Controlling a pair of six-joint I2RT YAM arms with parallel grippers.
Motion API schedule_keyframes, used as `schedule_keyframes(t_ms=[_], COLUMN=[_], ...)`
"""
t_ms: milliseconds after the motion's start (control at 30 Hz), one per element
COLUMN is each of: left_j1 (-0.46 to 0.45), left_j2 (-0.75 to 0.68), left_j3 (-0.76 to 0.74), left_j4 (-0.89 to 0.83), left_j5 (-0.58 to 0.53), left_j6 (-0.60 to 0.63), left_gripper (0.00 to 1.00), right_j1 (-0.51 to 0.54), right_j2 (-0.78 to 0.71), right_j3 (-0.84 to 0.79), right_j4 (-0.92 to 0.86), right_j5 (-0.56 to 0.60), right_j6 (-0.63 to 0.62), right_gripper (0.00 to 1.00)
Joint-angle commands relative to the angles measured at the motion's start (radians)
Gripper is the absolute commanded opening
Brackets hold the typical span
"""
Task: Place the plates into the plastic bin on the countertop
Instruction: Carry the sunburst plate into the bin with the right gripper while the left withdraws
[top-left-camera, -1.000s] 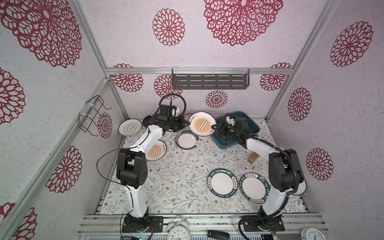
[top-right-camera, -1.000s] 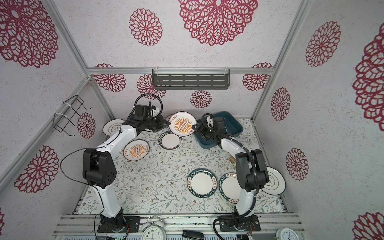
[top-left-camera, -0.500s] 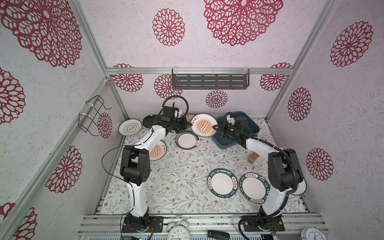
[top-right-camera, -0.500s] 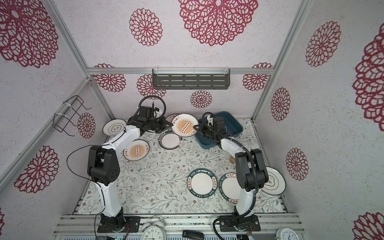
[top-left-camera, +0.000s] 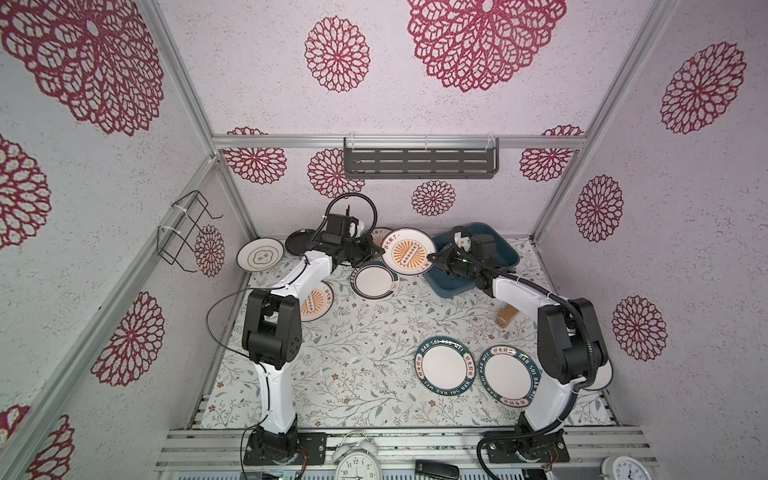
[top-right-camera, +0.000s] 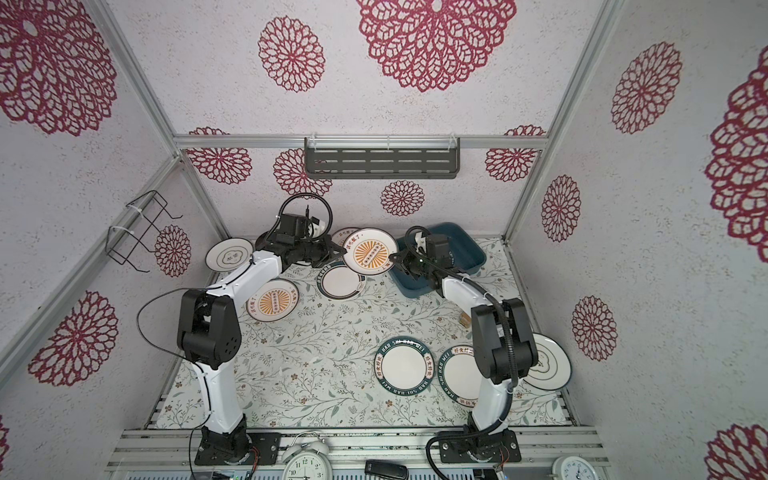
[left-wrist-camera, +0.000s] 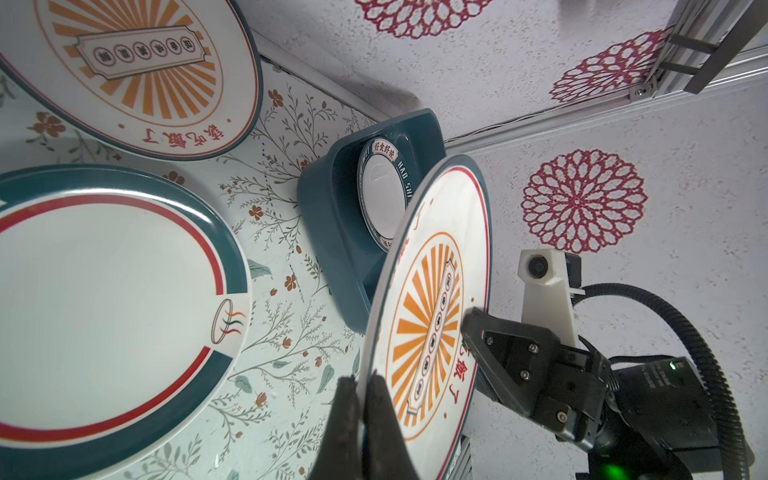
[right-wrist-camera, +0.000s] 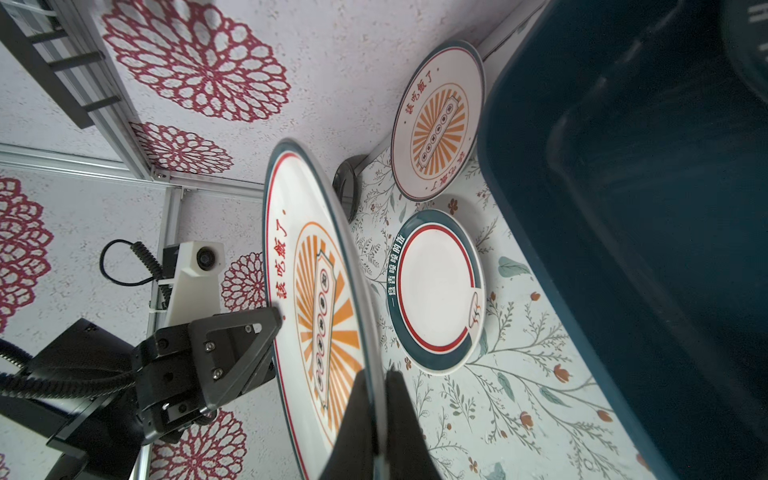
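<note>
An orange sunburst plate (top-left-camera: 407, 257) (top-right-camera: 370, 257) hangs tilted above the countertop (top-left-camera: 365, 332), just left of the teal plastic bin (top-left-camera: 509, 255). My left gripper (top-left-camera: 378, 253) (left-wrist-camera: 361, 382) is shut on its left rim. My right gripper (top-left-camera: 432, 258) (right-wrist-camera: 374, 378) is shut on the opposite rim, next to the bin's near wall (right-wrist-camera: 623, 208). The left wrist view shows a teal-rimmed plate (left-wrist-camera: 382, 195) lying inside the bin (left-wrist-camera: 332, 199). Other plates lie flat: a teal-rimmed one (top-left-camera: 374, 281) below the held plate, a sunburst one (top-left-camera: 316, 300) and two lettered ones (top-left-camera: 444, 368) at the front.
A black plate (top-left-camera: 299, 243) and a cloud plate (top-left-camera: 260, 258) lie at the back left. Another cloud plate (top-right-camera: 544, 365) lies behind my right arm's base. A wooden block (top-left-camera: 508, 318) lies right of centre. A grey shelf (top-left-camera: 419, 163) and a wire rack (top-left-camera: 187, 232) hang on the walls.
My right gripper has closed from open onto the held plate's right rim. The left arm has shifted a little and kept its grip on the plate.
</note>
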Motion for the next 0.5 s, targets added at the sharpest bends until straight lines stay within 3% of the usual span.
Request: schedule_keyframes(t_ms=[0,67,133,167,333,367,467], left_j1=[-0.002,0.0,-0.001,0.0,0.003,0.006,0.014], left_j2=[-0.012,-0.017,-0.025,-0.031,-0.053,-0.102,-0.166], left_j3=[0.026,0.024,0.018,0.013,-0.026,-0.046,-0.105], left_j4=[0.075,0.073,0.073,0.075,0.089,0.089,0.099], left_j5=[0.037,0.034,0.028,0.022,-0.012,-0.03,-0.08], left_j6=[-0.002,-0.001,0.003,0.004,0.01,0.014,0.038], left_gripper=[0.17,0.36,0.68,0.75,0.9,0.98,0.97], right_j1=[0.0,-0.001,-0.001,-0.001,-0.005,-0.008,-0.024], right_j2=[-0.027,-0.028,-0.028,-0.028,-0.027,-0.028,-0.032], right_j3=[-0.003,-0.007,-0.007,-0.008,-0.004,-0.003,-0.004], right_j4=[-0.044,-0.044,-0.046,-0.047,-0.047,-0.055,-0.077], right_j5=[0.054,0.064,0.072,0.076,0.086,0.094,0.119], right_j6=[-0.022,-0.01,-0.003,0.001,0.017,0.019,0.021], right_gripper=[0.0,0.0,0.0,0.0,0.0,0.0,0.0])
